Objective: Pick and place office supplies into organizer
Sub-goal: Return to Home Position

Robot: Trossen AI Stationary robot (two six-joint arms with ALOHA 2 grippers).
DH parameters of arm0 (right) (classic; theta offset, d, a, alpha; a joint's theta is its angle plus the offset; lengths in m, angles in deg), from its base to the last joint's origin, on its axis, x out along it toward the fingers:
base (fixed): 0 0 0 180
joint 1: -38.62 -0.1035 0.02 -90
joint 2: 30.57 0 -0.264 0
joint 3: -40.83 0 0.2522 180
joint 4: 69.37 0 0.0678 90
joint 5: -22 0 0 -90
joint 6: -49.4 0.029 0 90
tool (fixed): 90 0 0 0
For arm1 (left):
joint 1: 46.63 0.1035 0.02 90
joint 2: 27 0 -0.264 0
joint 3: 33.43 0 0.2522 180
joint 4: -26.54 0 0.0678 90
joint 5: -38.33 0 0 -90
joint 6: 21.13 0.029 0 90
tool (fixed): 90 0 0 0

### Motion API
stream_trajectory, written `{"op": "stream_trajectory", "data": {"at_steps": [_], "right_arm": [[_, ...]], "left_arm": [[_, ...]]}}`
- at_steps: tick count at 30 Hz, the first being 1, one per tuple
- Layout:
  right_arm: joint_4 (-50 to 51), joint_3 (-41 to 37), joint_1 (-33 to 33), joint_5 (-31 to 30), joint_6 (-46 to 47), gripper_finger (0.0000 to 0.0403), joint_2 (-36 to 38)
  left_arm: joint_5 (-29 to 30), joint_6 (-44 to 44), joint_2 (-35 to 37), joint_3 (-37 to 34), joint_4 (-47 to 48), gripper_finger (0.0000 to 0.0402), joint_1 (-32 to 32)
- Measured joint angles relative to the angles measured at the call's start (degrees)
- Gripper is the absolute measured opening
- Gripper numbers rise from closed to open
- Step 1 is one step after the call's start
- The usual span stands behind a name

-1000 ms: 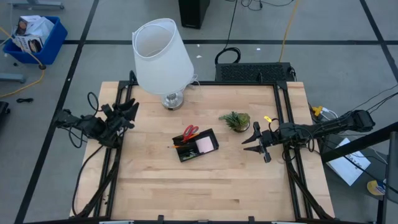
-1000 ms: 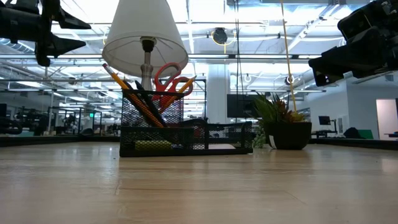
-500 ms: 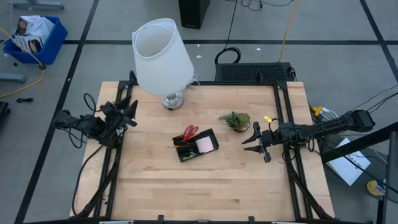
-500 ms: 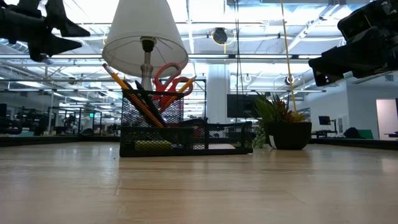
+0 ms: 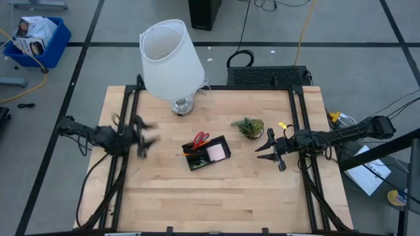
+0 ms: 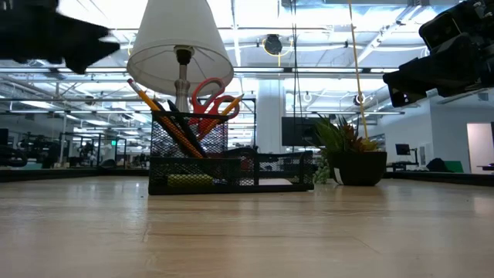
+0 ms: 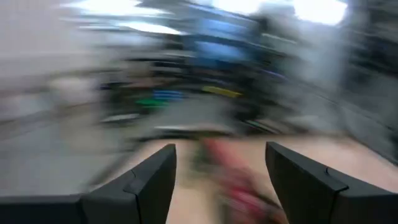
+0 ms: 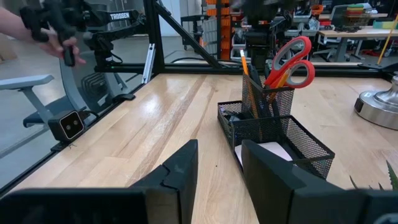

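Left gripper hard to make out; scissors blades hidden inside organizer.

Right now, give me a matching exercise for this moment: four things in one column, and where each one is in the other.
Things
1. red-handled scissors
2. pink sticky-note pad
3. green plant
4. left gripper

Places
A. on the table, beside the organizer, on the side of the right gripper
B. flat in the organizer's low compartment
C. in the air over the table's left side, open and empty
D. upright in the organizer's tall cup, handles up

Pairs: 1-D, 2-B, 3-A, 4-C
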Motion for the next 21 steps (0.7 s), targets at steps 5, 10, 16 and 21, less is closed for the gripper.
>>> {"op": "stream_trajectory", "data": {"at_steps": [5,10,16,21], "right_arm": [[0.0,0.0,0.0,0.0,0.0,0.0116,0.0],[0.0,0.0,0.0,0.0,0.0,0.0116,0.0],[0.0,0.0,0.0,0.0,0.0,0.0116,0.0],[0.0,0.0,0.0,0.0,0.0,0.0116,0.0]], "left_arm": [[-18.8,1.4,0.0,0.0,6.0,0.0251,0.0],[-14.5,-4.8,0.0,0.0,6.2,0.0251,0.0],[-14.4,-6.1,0.0,0.0,6.4,0.0251,0.0],[-14.4,-6.1,0.0,0.0,6.5,0.0251,0.0]]}}
